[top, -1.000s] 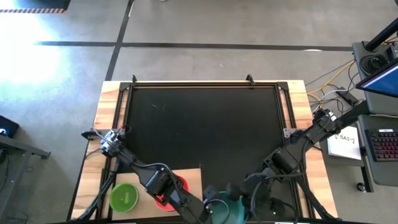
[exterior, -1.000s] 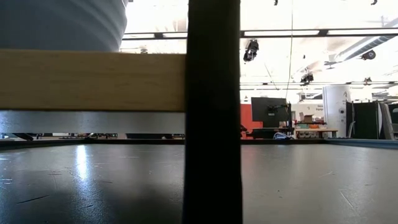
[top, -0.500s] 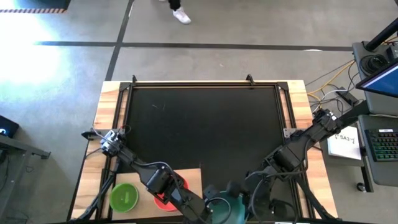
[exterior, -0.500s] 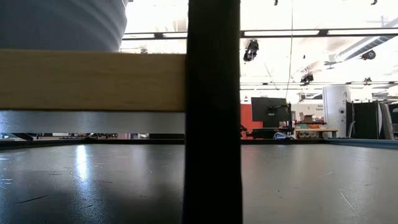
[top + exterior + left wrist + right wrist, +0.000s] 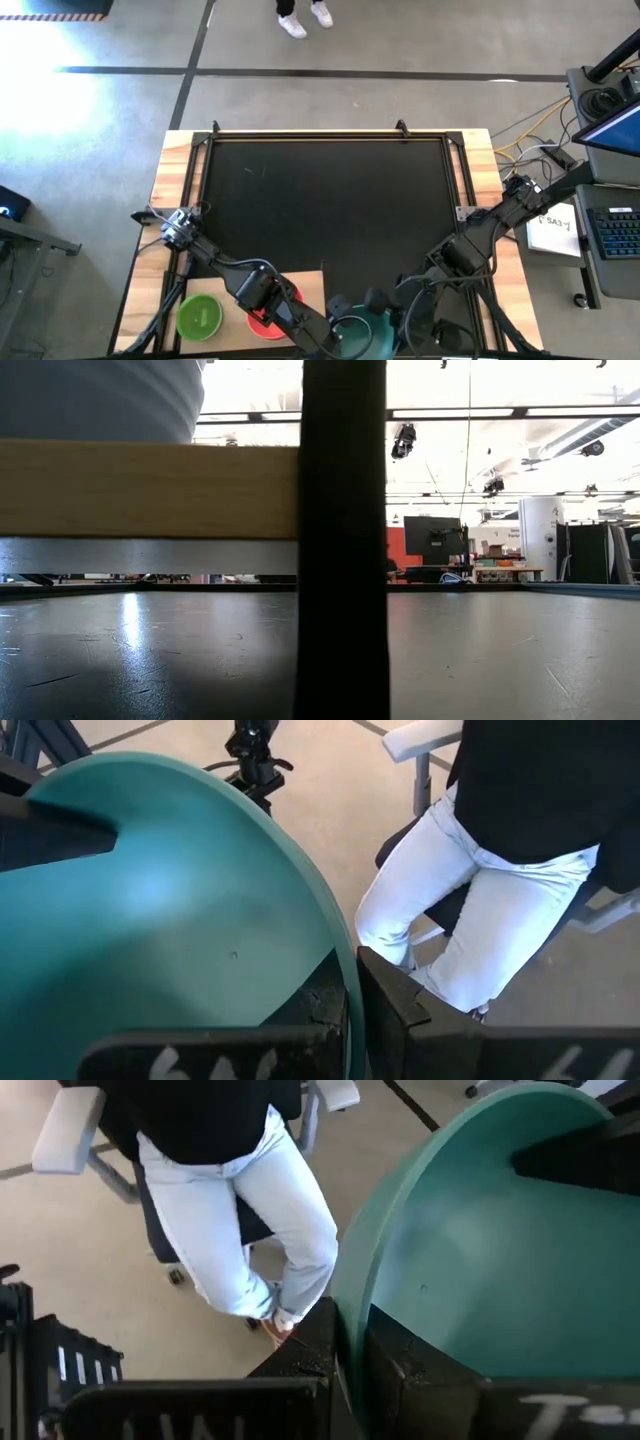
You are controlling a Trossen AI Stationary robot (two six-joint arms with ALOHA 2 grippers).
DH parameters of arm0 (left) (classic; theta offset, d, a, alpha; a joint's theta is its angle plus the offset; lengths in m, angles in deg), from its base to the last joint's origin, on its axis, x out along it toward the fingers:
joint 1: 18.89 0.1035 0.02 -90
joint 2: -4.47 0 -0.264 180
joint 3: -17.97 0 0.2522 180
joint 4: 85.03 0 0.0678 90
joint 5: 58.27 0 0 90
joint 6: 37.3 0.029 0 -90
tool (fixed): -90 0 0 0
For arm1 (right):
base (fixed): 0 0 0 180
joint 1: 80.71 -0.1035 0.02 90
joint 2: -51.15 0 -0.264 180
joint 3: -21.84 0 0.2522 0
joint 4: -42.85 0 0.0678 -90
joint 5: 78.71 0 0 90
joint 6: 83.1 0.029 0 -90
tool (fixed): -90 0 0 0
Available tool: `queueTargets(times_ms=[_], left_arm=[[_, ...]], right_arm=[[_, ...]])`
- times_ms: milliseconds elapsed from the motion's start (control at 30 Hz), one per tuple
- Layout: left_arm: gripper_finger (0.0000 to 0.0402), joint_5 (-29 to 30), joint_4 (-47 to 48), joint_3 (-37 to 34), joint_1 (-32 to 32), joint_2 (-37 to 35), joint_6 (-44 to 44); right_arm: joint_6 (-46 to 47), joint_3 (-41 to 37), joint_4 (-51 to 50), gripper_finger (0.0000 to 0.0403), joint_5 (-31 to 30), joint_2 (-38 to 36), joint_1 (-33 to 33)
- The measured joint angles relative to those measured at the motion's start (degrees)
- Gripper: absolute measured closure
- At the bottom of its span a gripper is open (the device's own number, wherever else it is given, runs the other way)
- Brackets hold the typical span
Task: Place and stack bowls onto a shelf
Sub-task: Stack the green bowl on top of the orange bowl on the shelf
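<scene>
Both arms meet at about six o'clock on the high view, at the near edge of the tabletop (image 5: pixel 480 160), and both grasp the same large, round teal plastic bowl (image 5: pixel 362 330). The left tool (image 5: pixel 352 985) is clenched on the rim, one finger inside the bowl and one outside; the right tool (image 5: pixel 345 1342) is clenched on the opposite rim in the same pinch. Holding it from two sides probably keeps the wide, smooth shell level and stops it twisting, since a thin rim gives a single pinch little purchase.

The flat rectangular light-wood shelf (image 5: pixel 308 283) lies at about seven o'clock, just beside the teal bowl. On it sits a red round plastic bowl (image 5: pixel 290 297), half hidden under the left arm, and a small yellow-green round plastic bowl (image 5: pixel 199 317) farther toward eight o'clock. The teal bowl appears to be off the shelf's edge, not yet placed on it.

The teal plastic looks matte with a soft sheen, its wall a shallow curve. The large black mat (image 5: pixel 320 200) is dull and lightly scuffed. In the low view, a slate-blue ribbed shape shows above a wooden board.

Beyond the table, a person in light trousers sits on an office chair.
</scene>
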Motion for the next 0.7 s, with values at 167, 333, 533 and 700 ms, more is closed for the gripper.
queueTargets(times_ms=[167,333,533,700], left_arm=[[0.0401,-0.2,0.1,0.0,0.2,0.0,0.1],[0.0401,-0.2,0.3,0.0,0.2,0.0,-0.1],[0.0401,0.2,1.6,0.0,0.2,0.0,-1.2],[0.0401,0.2,2.3,0.0,0.7,0.0,-1.2]], right_arm=[[0.6,0.0,0.0,0.0354,-0.9,0.0,0.2],[1.6,0.0,0.0,0.0298,-3.3,0.0,0.4],[9.0,0.0,-0.8,0.0247,-8.0,-1.5,0.7],[13.2,0.0,-2.4,0.0218,-8.4,-4.4,1.5]])
